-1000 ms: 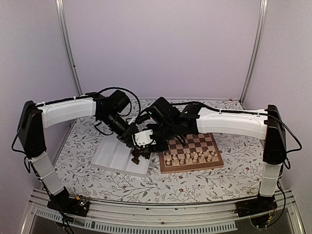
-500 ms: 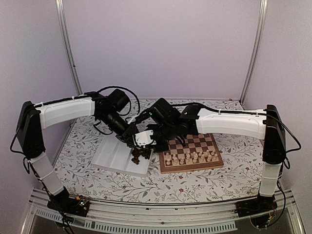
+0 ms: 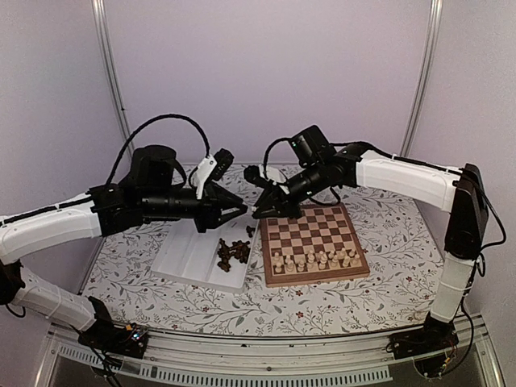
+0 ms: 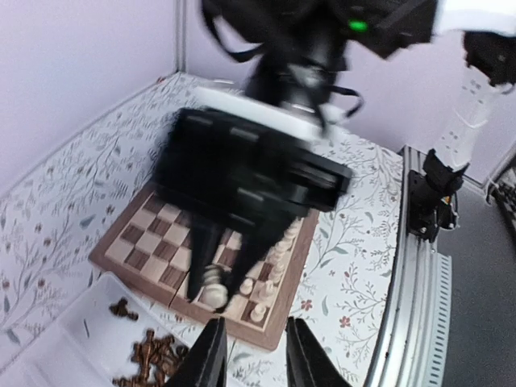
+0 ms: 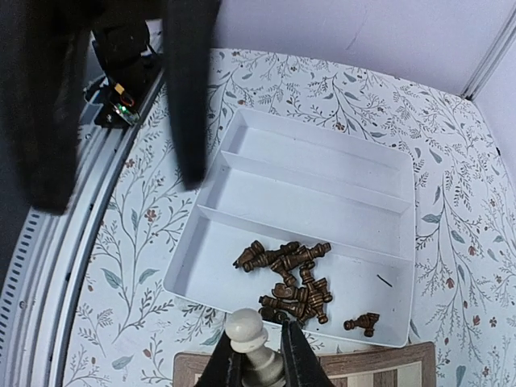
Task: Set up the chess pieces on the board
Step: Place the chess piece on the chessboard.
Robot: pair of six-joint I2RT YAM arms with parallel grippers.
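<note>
My right gripper (image 3: 260,212) hangs above the board's (image 3: 343,222) near-left corner, shut on a pale cream pawn (image 5: 246,332) that stands up between its fingers. The same piece (image 4: 214,292) shows blurred in the left wrist view. My left gripper (image 3: 240,213) faces it from the left, over the tray's right end. Its jaws (image 4: 254,356) stand apart with nothing between them. Two rows of cream chess pieces (image 3: 313,260) stand along the board's near side. Several dark brown pieces (image 5: 292,278) lie heaped in the white tray's (image 5: 322,173) right-hand compartment.
The white tray (image 3: 187,256) lies just left of the board, its other compartments bare. A flowered cloth (image 3: 387,282) covers the table. A metal rail (image 3: 242,355) runs along the near edge. The two grippers hang close together, tips almost facing.
Both grippers were down together at the tray's right end. Now the left arm has swung back and up with its jaws parted, and the right gripper has risen with the cream pawn.
</note>
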